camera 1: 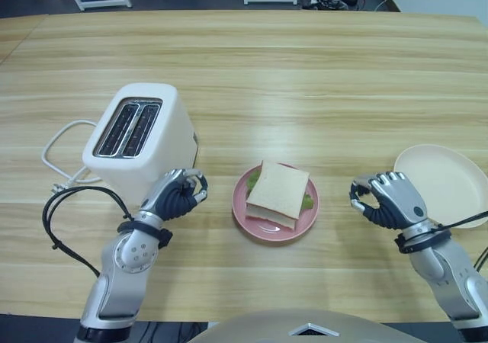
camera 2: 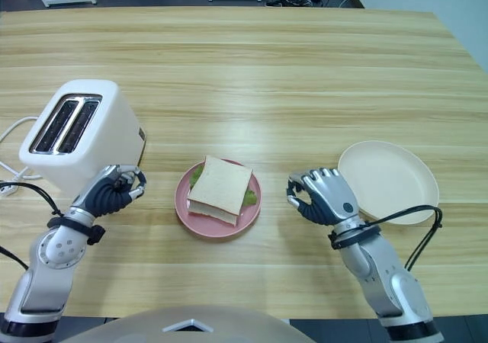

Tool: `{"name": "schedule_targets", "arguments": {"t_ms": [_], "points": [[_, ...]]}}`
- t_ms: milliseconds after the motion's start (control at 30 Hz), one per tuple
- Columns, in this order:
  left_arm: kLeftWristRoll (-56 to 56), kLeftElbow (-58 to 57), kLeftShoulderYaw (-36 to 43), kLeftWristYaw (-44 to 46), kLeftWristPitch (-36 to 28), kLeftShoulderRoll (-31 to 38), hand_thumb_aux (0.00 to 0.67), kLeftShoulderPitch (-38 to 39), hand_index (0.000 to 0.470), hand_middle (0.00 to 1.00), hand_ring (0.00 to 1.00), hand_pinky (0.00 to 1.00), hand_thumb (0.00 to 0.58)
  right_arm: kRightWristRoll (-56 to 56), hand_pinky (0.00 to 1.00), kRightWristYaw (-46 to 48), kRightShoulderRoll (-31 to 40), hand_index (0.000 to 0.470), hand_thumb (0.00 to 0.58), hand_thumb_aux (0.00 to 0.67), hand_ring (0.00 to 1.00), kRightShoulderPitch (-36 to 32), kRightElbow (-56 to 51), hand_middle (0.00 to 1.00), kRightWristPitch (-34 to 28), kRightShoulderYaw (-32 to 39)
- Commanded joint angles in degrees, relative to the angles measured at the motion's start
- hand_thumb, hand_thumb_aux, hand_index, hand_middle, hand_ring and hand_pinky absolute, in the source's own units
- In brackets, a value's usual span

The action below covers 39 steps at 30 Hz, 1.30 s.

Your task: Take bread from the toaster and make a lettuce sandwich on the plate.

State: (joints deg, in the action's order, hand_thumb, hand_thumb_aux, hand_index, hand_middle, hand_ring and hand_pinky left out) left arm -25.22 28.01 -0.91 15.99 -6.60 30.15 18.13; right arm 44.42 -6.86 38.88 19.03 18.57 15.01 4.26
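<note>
I see lettuce (camera 2: 249, 198) as green edges only, rest under top slice (camera 2: 221, 184). Beyond left hand (camera 1: 174, 198) fingers, toaster (camera 1: 152, 149) slots too dark to read. Past right hand (camera 1: 389, 200) fingers, cream plate (camera 1: 446, 179) cut by view edge.

Both forearms reach in from the near edge of the surface (camera 1: 305, 91), the left hand (camera 1: 179, 194) and right hand (camera 1: 389, 200) held well apart, fingers curled toward each other, each holding nothing.
</note>
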Motion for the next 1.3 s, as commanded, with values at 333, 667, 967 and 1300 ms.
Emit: {"name": "schedule_targets", "arguments": {"t_ms": [333,667,967,1300], "points": [[-10.05,-4.40,17.29,13.29,-6.99,1.23,0.670,0.57,0.470,1.00,1.00,1.00,0.580,10.52,1.00,5.26,-5.08,0.470,0.580,0.670,1.00,2.43,-5.36,1.00,0.98,14.10],[-14.23,-18.58,24.69,9.79,-8.10,-3.55,0.670,-9.79,0.470,1.00,1.00,1.00,0.580,17.06,1.00,2.09,-13.06,0.470,0.580,0.670,1.00,-12.81,-18.34,1.00,-0.47,22.32],[-13.02,-40.03,25.11,-2.40,-3.84,-12.57,0.552,-28.03,0.387,1.00,1.00,1.00,0.562,18.00,1.00,-8.01,-18.02,0.470,0.580,0.670,1.00,-30.93,-39.16,1.00,-2.73,24.62],[-3.96,-30.53,14.18,-18.41,9.42,-14.87,0.000,-23.63,0.000,0.00,0.00,0.00,0.000,-7.32,0.00,-1.44,-12.85,0.000,0.000,0.000,0.00,-16.87,-12.31,0.00,2.19,13.32]]}}
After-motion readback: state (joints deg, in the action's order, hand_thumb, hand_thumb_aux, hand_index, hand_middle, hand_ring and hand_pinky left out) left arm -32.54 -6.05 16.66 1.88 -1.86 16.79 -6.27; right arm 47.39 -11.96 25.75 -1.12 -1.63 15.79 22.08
